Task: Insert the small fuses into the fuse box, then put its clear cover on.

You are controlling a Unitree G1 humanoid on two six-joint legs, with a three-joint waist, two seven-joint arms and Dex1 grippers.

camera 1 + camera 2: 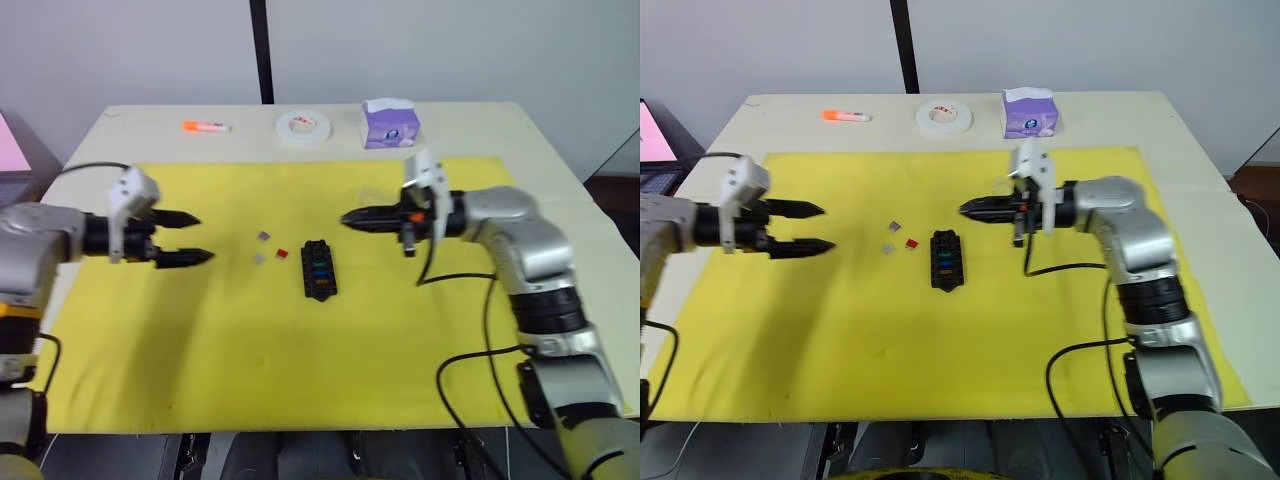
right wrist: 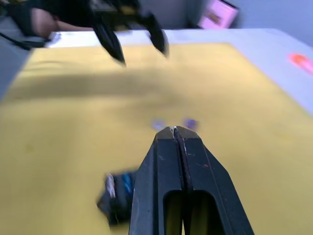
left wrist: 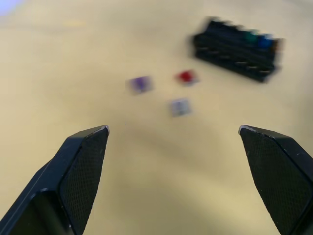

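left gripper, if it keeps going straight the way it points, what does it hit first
Probably the three loose fuses on the yellow mat, ahead of the open left gripper; the fuse box lies beyond. Its height above the mat is unclear.

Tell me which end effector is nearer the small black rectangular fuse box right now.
Right. The right end effector hovers shut just beyond the small black rectangular fuse box, toward the robot's right. The left end effector hangs open farther off on the left, past the loose fuses.
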